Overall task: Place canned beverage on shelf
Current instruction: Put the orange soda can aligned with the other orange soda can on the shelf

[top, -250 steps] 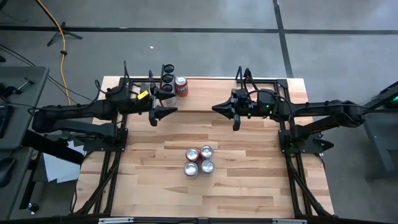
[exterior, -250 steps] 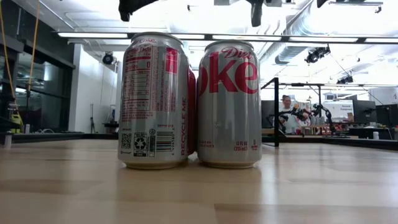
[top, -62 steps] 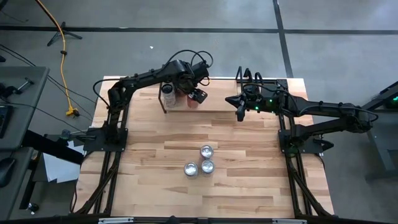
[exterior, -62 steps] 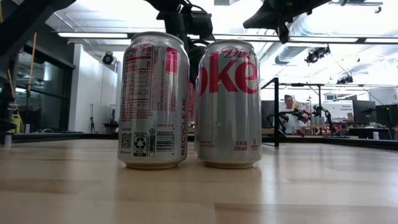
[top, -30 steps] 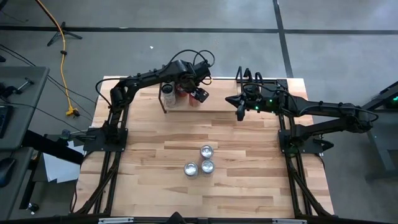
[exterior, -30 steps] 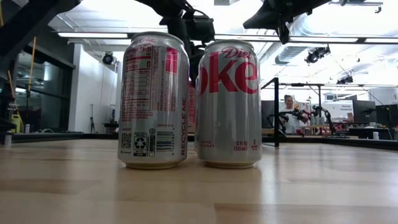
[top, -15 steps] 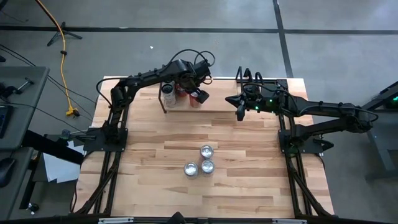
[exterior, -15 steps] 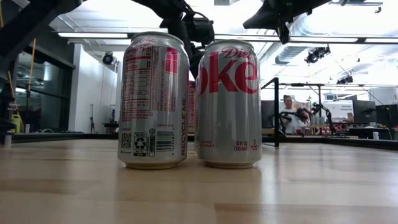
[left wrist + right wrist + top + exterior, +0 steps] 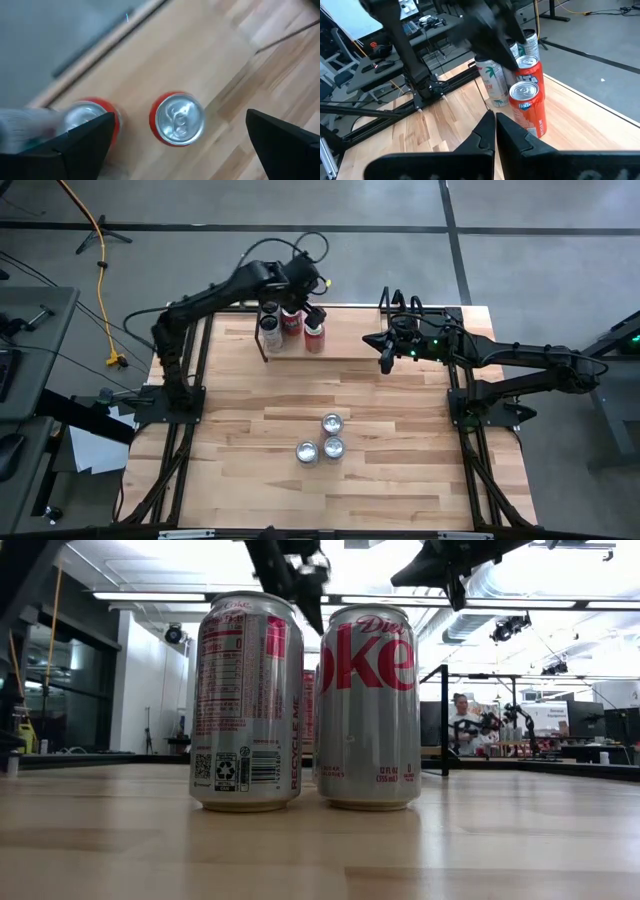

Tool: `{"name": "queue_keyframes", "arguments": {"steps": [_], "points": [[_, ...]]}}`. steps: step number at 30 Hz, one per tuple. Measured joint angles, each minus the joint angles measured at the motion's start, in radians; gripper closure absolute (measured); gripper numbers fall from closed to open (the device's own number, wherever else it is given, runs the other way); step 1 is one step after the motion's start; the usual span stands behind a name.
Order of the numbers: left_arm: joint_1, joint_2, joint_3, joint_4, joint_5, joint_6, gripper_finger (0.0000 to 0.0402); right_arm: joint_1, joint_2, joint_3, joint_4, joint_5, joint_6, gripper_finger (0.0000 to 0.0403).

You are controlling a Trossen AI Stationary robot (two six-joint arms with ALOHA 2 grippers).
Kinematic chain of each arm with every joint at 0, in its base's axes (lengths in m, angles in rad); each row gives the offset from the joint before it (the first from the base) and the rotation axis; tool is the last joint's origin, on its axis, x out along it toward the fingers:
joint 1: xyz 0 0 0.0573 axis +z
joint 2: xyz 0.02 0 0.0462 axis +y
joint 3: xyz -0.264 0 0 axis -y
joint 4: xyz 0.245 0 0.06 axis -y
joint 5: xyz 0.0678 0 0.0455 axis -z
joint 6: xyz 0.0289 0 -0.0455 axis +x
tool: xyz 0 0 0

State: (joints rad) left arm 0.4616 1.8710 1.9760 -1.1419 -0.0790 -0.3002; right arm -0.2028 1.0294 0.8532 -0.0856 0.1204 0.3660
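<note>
The left gripper (image 9: 180, 116) hangs directly over the shelf (image 9: 350, 342) with its fingers (image 9: 85, 142) spread wide and pinching nothing. Below it the red can (image 9: 178, 119) stands upright on the pale plank, free of any grip, so this beverage is on the shelf at its left end. The main risk is in the retreat. A second red can (image 9: 290, 323) and a white can (image 9: 270, 330) stand just beside the placed one. If the arm swings sideways before it rises clear, one spread finger could catch a rim and tip a can into its neighbours or off the plank's front edge. A straight lift looks safest. The thin black upright of the shelf beside the white can is another thing that a low, wide sweep could snag. The right gripper (image 9: 385, 355) waits near the shelf's other end with its fingers pressed together, holding nothing. It sits well apart from the cans, but a careless move of either arm across the plank could bring the two together. Three silver cans (image 9: 323, 438) remain bunched together on the tabletop (image 9: 400, 480). Wide fingers coming down on one of them may nudge the others over, since little room shows between them.
</note>
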Motion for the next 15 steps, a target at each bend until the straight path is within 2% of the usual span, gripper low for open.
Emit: {"name": "queue_keyframes", "arguments": {"steps": [4, 9, 12, 15], "points": [[-0.083, -0.133, -0.09, 0.12, -0.105, 0.047, 0.0002, 0.0, 0.006, 0.0, 0.0, 0.0, 0.025, 0.0402], [-0.216, -0.386, -0.388, 0.405, -0.194, 0.05, 0.0002, 0.0, 0.022, 0.0, 0.002, -0.023, 0.019, 0.0399], [-0.278, -0.564, -0.607, 0.564, -0.218, 0.011, 0.0002, 0.007, 0.054, 0.0, 0.062, -0.073, 0.008, 0.0374], [-0.312, -0.736, -0.787, 0.683, -0.253, -0.069, 0.0002, 0.009, 0.114, 0.004, 0.173, -0.128, -0.015, 0.0326]]}}
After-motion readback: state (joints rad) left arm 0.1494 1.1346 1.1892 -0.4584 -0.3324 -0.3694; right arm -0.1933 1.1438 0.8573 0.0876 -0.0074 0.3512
